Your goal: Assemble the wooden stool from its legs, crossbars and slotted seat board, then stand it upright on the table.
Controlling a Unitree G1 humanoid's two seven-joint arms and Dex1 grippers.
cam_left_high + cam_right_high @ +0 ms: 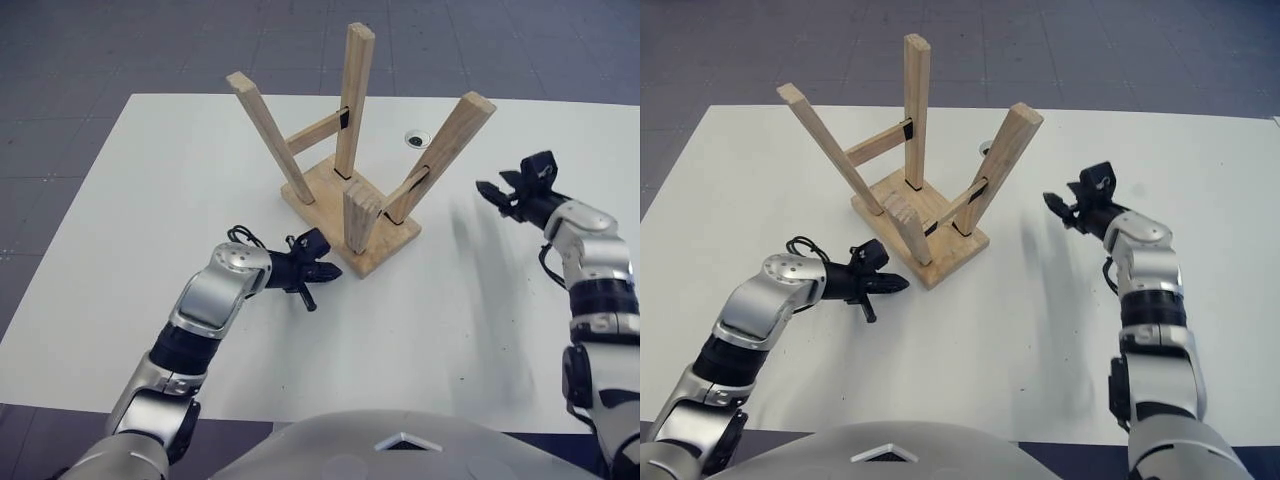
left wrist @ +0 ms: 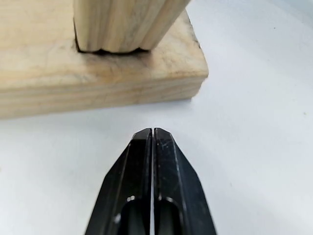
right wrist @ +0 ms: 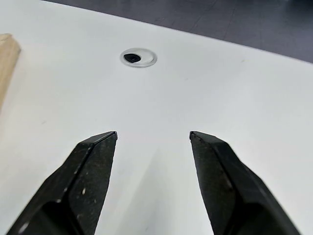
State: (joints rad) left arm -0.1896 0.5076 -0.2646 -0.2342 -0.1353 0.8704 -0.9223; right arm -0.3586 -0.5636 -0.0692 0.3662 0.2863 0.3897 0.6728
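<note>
Stool (image 1: 350, 190) sits upside down, mid-table toward the far edge: seat board (image 1: 387, 246) flat on the white table (image 1: 150, 200), four legs (image 1: 352, 95) pointing up & splayed, crossbars (image 1: 315, 130) joining them w/ black pieces at the joints. L gripper (image 2: 152, 131) low over the table, just short of the board's near corner by the nearest leg, fingers pressed together, nothing in them. R gripper (image 3: 153, 134) to the stool's right, apart from it, above the table, fingers spread, holding nothing. Round cable grommet (image 3: 138, 58) in the tabletop behind the stool. Dark tiled floor past the table.
</note>
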